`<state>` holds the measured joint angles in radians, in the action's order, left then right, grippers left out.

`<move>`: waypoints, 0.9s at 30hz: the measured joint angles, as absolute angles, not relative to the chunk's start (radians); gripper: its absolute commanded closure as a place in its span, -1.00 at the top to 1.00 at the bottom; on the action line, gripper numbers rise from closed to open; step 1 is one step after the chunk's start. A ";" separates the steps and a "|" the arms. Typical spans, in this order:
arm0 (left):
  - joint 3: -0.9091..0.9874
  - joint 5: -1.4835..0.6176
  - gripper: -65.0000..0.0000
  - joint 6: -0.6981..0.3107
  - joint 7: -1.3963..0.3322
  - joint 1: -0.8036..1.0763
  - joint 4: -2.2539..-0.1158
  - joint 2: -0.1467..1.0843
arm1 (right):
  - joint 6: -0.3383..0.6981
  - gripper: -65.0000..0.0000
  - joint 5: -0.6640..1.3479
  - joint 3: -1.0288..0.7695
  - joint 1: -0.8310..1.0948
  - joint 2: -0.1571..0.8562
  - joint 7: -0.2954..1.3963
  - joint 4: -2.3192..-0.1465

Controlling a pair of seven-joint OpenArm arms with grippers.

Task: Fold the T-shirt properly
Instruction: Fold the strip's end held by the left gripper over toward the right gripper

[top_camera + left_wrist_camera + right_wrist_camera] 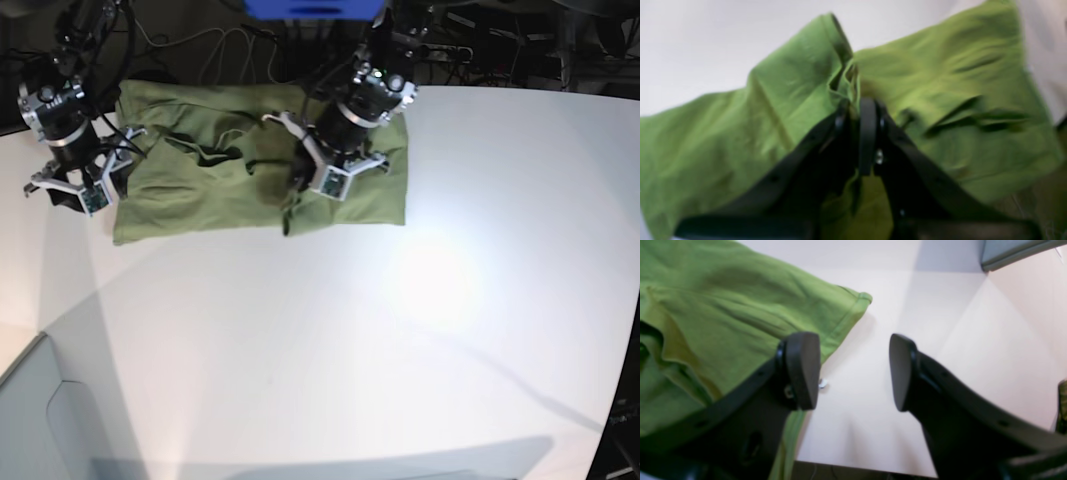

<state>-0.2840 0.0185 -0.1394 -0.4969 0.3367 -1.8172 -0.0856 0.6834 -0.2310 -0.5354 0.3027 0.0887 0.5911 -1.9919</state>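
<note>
In the base view, the white table (pixel 400 330) is bare at the front. Farther back lies the green T-shirt (pixel 200 195), spread out flat and wrinkly near the far edge. The left gripper (pixel 300 180) sits on the middle of the shirt. The right gripper (pixel 85 185) is just beside the shirt's corner, at the table's edge.

The left wrist view shows what the base view cannot: the left gripper (pixel 862 103) is pinched tight on a bunched fold of the T-shirt (pixel 940 100), pulled up into a little peak.

The right wrist view shows the right gripper (pixel 853 370) with its black pads (pixel 803 370) wide apart and nothing between them. The T-shirt (pixel 723 313) hem lies beside one pad.
</note>
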 measured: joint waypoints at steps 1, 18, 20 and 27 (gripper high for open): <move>-0.301 0.019 -1.00 -0.140 -0.493 0.332 -1.805 -0.086 | 0.683 -0.03 -0.231 -0.535 0.303 0.089 0.591 -1.992; -0.337 0.019 -1.00 -0.142 -0.503 0.279 -1.747 -0.086 | 0.683 -0.03 -0.231 -0.532 0.297 0.116 0.591 -1.992; -0.337 0.019 -0.92 -0.142 -0.503 0.279 -1.747 -0.086 | 0.683 -0.03 -0.231 -0.532 0.297 0.116 0.591 -1.992; -0.357 0.012 -0.04 -0.059 -0.505 0.283 -1.758 -0.080 | 0.683 -0.03 -0.231 -0.530 0.298 0.116 0.591 -1.992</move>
